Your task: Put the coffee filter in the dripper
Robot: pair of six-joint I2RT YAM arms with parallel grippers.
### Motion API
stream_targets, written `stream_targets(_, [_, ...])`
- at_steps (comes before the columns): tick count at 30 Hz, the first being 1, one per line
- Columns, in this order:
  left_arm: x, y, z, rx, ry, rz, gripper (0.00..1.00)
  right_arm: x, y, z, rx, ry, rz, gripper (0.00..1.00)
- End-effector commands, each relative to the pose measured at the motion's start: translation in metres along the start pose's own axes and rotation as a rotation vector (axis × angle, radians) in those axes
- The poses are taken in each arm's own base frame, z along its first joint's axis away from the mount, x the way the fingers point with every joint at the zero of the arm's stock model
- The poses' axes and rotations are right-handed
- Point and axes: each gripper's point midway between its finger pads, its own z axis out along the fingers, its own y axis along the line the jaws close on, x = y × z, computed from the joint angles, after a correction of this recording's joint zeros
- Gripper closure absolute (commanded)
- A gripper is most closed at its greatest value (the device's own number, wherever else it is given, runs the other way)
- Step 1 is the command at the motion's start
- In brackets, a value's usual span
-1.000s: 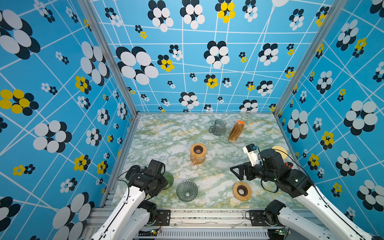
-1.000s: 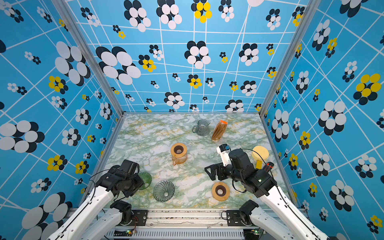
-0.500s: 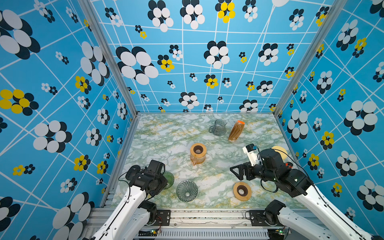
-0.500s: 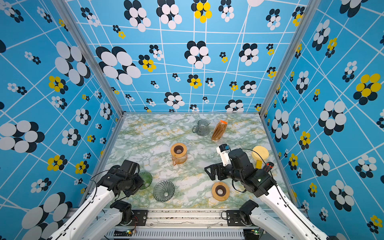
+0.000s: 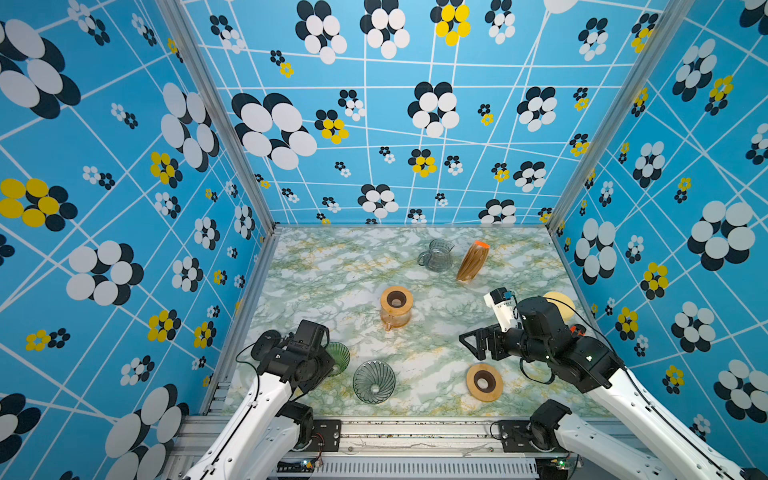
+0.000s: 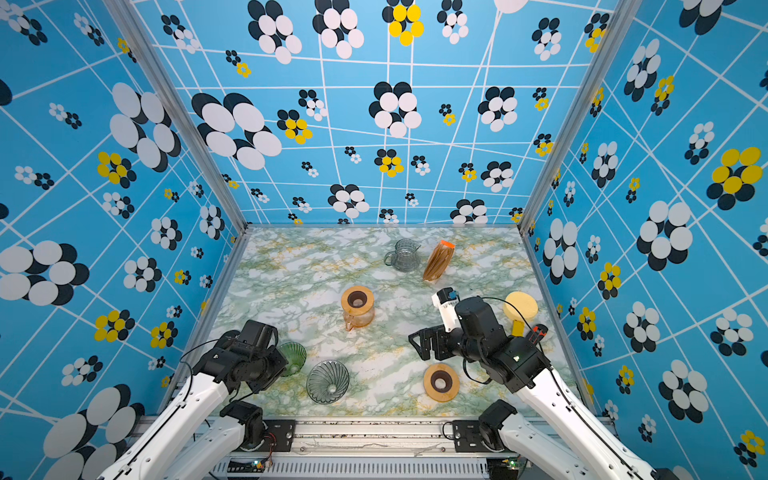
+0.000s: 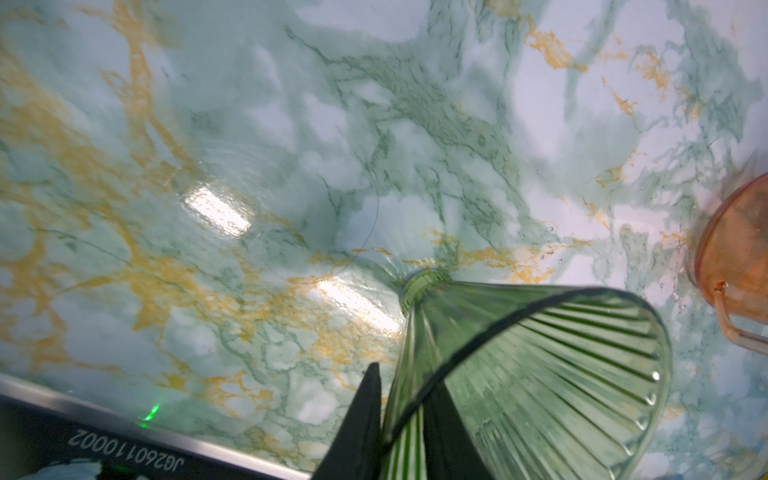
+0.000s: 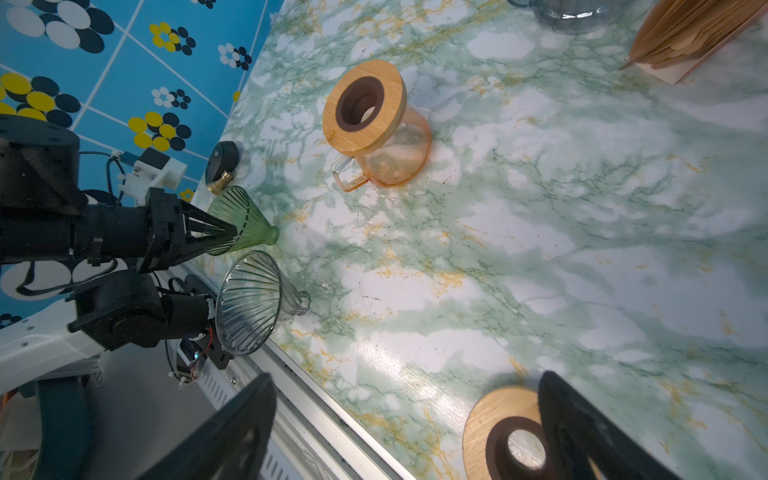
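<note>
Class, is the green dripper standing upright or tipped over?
Upright: the green dripper is standing on its narrow base, wide rim up, the left end effector gripping its rim.

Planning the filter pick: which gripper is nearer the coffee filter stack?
Right. The right gripper, open, is directly robot-side of the coffee filter stack; the left gripper sits farther off, near-left, clamped on the green glass dripper.
</note>
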Motion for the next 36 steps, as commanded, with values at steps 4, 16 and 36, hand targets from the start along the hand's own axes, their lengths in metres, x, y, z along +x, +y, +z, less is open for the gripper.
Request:
stream_targets(4, [-0.008,-0.004,-0.004,0.02,-0.031,0.012,0.82,0.002,-0.003,0.005,0.014,0.001,0.005,0.01])
stream_targets(16, [-0.016,-0.025,-0.005,0.097,-0.047,0.032,0.87,0.002,-0.007,0.003,0.04,0.011,-0.01,0.01])
stream_targets(36, [-0.065,-0.121,-0.062,0.293,-0.1,0.276,0.88,-0.021,-0.016,-0.047,0.144,-0.153,-0.109,0.01])
